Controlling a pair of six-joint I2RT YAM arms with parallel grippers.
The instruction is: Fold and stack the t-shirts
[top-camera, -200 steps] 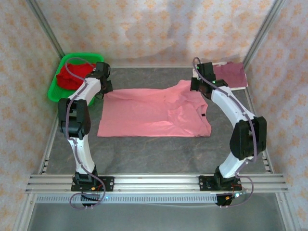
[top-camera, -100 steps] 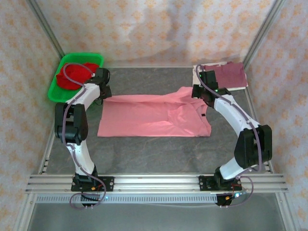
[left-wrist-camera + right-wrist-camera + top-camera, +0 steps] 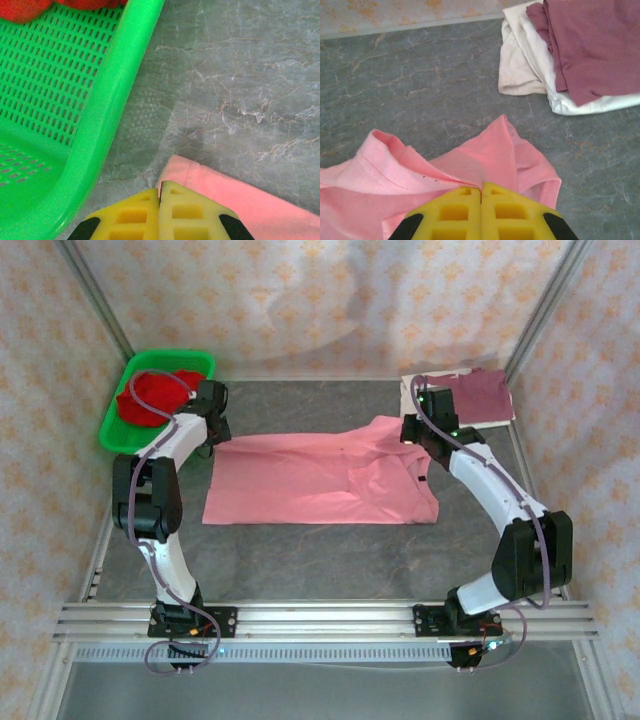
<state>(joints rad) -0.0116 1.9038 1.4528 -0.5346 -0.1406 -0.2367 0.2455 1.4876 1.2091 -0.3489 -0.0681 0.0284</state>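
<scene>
Two claws, one shirt: the left gripper (image 3: 160,186) and the right gripper (image 3: 481,187) each have their yellow fingers pressed together on the far edge of the salmon-pink t-shirt (image 3: 320,482). The shirt lies spread across the middle of the grey table (image 3: 320,560). The left pinches a corner of the hem just beside the rim of the green basket (image 3: 117,95), where a red t-shirt (image 3: 155,395) is heaped. The right pinches bunched cloth at the collar end, a sleeve puckering past its fingertips. In the far right corner a maroon t-shirt (image 3: 590,45) sits folded on top of an off-white t-shirt (image 3: 522,65).

From where I stand, this looks like the start of a lengthwise fold, with the far edge to be carried over toward the near hem. Doing it well means both arms rising together and travelling at one pace, so the cloth between them stays taut and the crease runs straight. The lift should be low, just enough to clear the lower layer. The left should pull away from the basket rim. The crumpled sleeve on the right could get trapped inside the fold, so it needs watching.
</scene>
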